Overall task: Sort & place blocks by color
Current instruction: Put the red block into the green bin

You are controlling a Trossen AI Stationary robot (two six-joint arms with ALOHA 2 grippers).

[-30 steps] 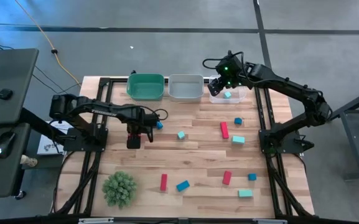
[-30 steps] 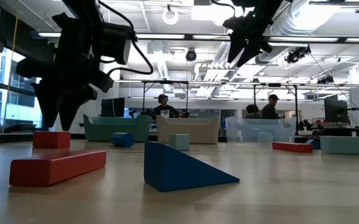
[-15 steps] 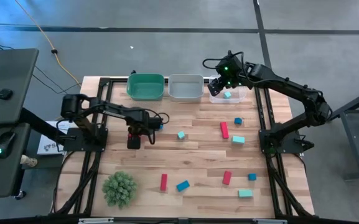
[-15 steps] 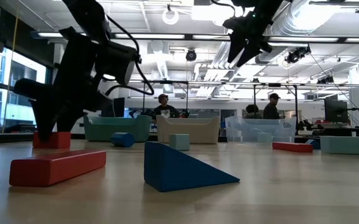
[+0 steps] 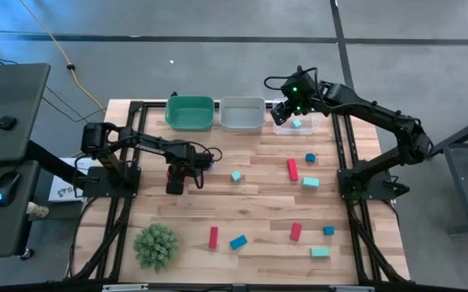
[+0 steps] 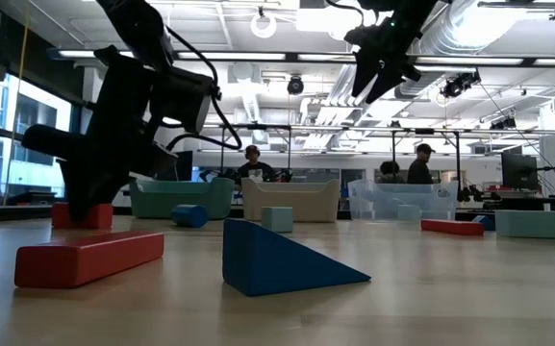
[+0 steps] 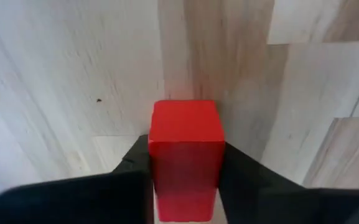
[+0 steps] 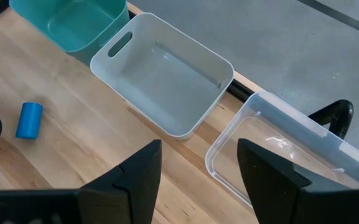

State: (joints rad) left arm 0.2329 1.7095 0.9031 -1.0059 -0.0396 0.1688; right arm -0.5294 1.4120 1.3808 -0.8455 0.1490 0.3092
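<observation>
The left gripper, down on the left side of the wooden table, is now clenching around a small red block. The right gripper is hovering, jaws apart, above the clear plastic bin at the far edge.

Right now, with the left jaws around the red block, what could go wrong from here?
1. The left gripper has the red block centred between its jaws, but the block may tilt or slip when lifted.
2. A blue block lies close beside that gripper; a sideways move could knock it.
3. The right gripper hangs over the clear bin; both arms could crowd there.
</observation>
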